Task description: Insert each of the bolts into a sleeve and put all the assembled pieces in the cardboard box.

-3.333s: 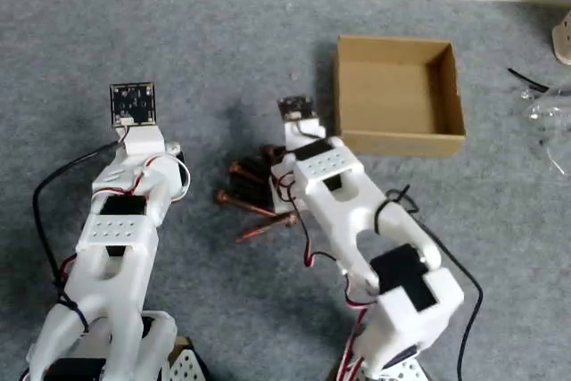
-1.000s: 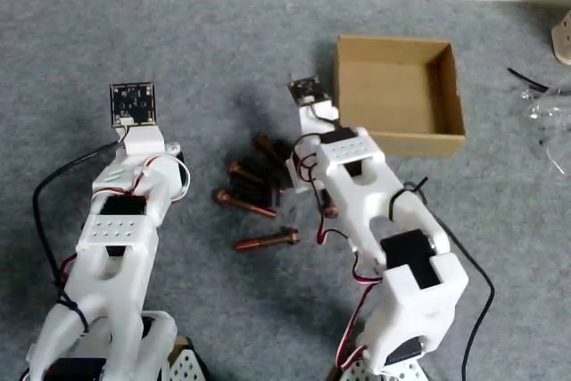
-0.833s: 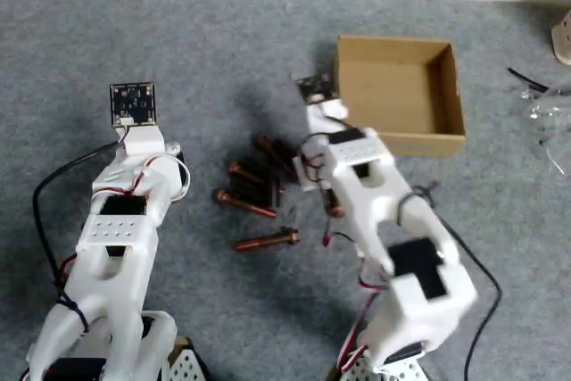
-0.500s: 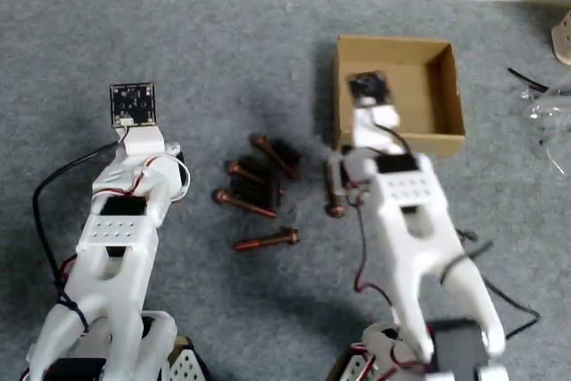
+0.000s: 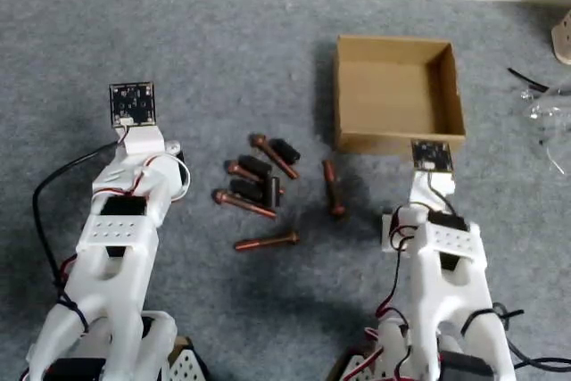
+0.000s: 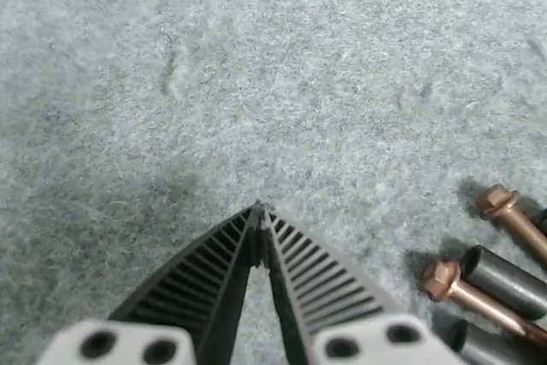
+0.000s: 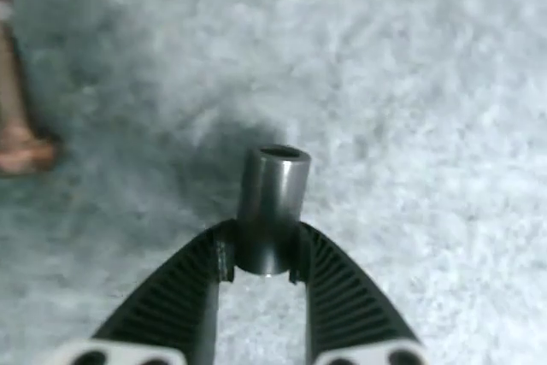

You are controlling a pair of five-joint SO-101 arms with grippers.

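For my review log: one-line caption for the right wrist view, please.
Right claw holds a dark sleeve over grey carpet, a copper bolt lying nearby.

Left arm (image 5: 114, 247) and right arm (image 5: 449, 267): white plastic shells, black servos (image 5: 122, 206). Red and black cables (image 5: 39, 204) run along both. Jaws black, ribbed.

**Sleeve in right grip, bolts loose on the mat**

Dark sleeve (image 7: 272, 203) is pinched between the right gripper (image 7: 261, 250) fingers, open end poking past the tips. One copper bolt (image 5: 332, 186) lies flat, just left of those fingers. Bolt-and-sleeve pile (image 5: 254, 180) sits between them and the left gripper (image 6: 259, 208) fingers. Open-topped cardboard box (image 5: 397, 142) is just beyond the right fingers.
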